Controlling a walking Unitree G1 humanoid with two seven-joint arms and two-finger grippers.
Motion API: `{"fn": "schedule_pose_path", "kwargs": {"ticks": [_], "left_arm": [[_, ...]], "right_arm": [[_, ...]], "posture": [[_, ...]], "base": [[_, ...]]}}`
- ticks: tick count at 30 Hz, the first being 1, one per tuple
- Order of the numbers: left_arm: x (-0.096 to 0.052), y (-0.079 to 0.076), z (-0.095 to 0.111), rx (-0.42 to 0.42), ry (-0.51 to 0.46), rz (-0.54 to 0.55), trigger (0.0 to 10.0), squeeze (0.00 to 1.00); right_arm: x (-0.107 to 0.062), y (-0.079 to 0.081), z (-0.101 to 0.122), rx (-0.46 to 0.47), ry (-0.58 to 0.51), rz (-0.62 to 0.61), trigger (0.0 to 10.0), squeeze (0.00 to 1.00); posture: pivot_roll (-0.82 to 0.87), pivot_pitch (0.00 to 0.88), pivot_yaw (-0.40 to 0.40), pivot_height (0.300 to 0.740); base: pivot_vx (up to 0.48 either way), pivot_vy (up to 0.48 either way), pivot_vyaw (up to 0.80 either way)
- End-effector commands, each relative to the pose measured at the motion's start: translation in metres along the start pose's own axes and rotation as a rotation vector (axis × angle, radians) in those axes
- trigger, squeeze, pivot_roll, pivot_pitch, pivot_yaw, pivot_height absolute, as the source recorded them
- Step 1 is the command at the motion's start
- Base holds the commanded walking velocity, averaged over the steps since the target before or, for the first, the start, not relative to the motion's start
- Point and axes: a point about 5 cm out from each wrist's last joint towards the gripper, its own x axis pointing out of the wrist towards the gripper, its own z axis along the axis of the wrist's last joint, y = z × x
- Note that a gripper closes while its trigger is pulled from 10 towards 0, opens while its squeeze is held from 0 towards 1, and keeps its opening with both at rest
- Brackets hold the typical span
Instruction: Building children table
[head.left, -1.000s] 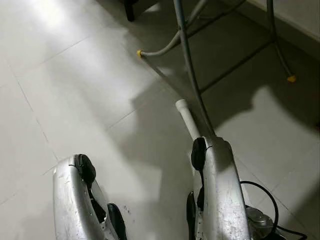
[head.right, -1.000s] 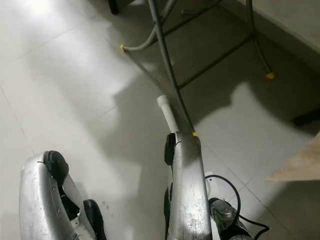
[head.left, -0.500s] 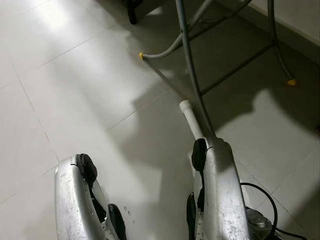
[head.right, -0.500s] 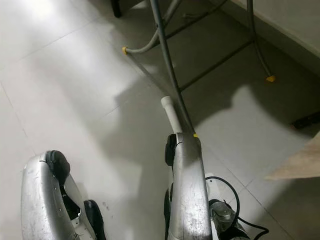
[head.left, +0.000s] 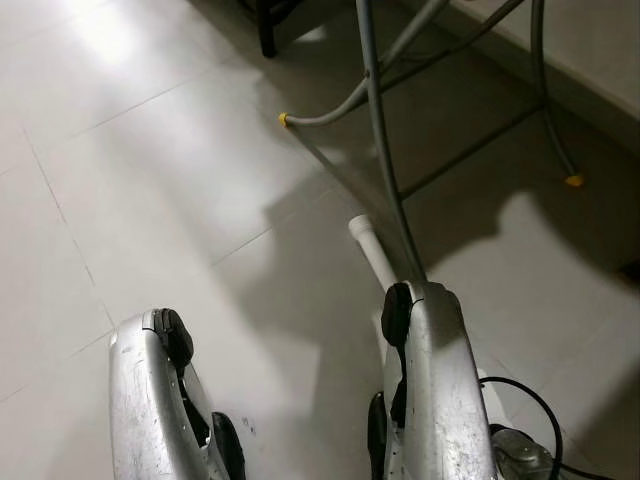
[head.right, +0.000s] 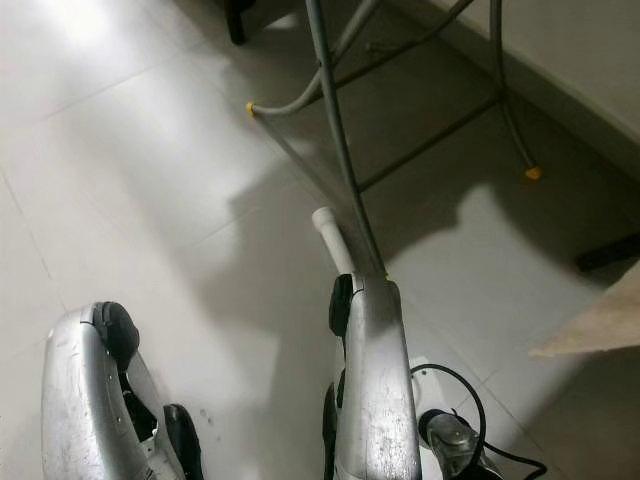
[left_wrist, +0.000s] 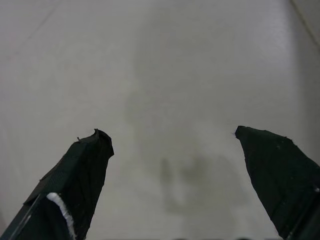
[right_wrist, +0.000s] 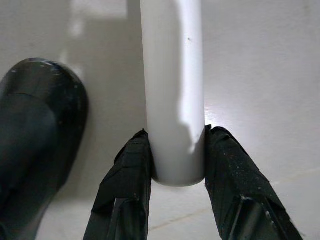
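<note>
A white plastic tube (right_wrist: 172, 90), a table leg, sits clamped between the two black fingers of my right gripper (right_wrist: 175, 134), which is shut on it. In the eye views the tube (head.left: 368, 250) sticks out forward past my right arm (head.left: 430, 390), its free end close to a grey metal frame (head.left: 385, 150) with yellow end caps (head.left: 283, 119) that stands on the tiled floor. My left gripper (left_wrist: 168, 133) hangs open over bare floor with nothing between its fingers, below my left arm (head.left: 160, 400).
A dark furniture leg (head.left: 268, 30) stands at the far top, and a wall runs behind the frame. A pale wooden board (head.right: 600, 325) juts in at the right. A black cable (head.left: 520, 395) loops by my right arm. A dark rounded object (right_wrist: 35, 130) lies beside the tube.
The whole view has shifted slightly, so the frame and floor sit a little lower in the picture. The tube stays in my right gripper and the left arm has moved slightly.
</note>
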Motion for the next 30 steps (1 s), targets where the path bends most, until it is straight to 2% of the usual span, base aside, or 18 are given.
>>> {"fn": "schedule_pose_path", "kwargs": {"ticks": [1,17,18,30], "left_arm": [[-0.008,0.003,-0.017,0.006,0.067,0.021,10.0,0.0],[-0.005,-0.004,-0.026,0.011,0.098,0.019,10.0,0.0],[-0.006,-0.005,-0.027,0.011,0.101,0.019,10.0,0.0],[-0.007,-0.009,-0.033,0.006,0.119,0.018,10.0,0.0]], "right_arm": [[-0.005,0.003,-0.019,0.007,0.068,0.016,0.0,0.0],[-0.004,0.005,-0.022,0.011,0.088,0.002,0.0,0.0],[-0.004,0.005,-0.022,0.015,0.092,0.005,10.0,0.0],[-0.006,0.006,-0.027,0.025,0.113,0.018,10.0,0.0]], "posture": [[0.03,0.318,-0.023,0.3],[0.03,0.293,-0.016,0.3],[0.03,0.293,-0.016,0.3],[0.02,0.282,-0.027,0.3]], "base": [[0.0,0.0,0.0],[0.0,0.0,0.0],[0.0,0.0,0.0],[0.0,0.0,0.0]]}}
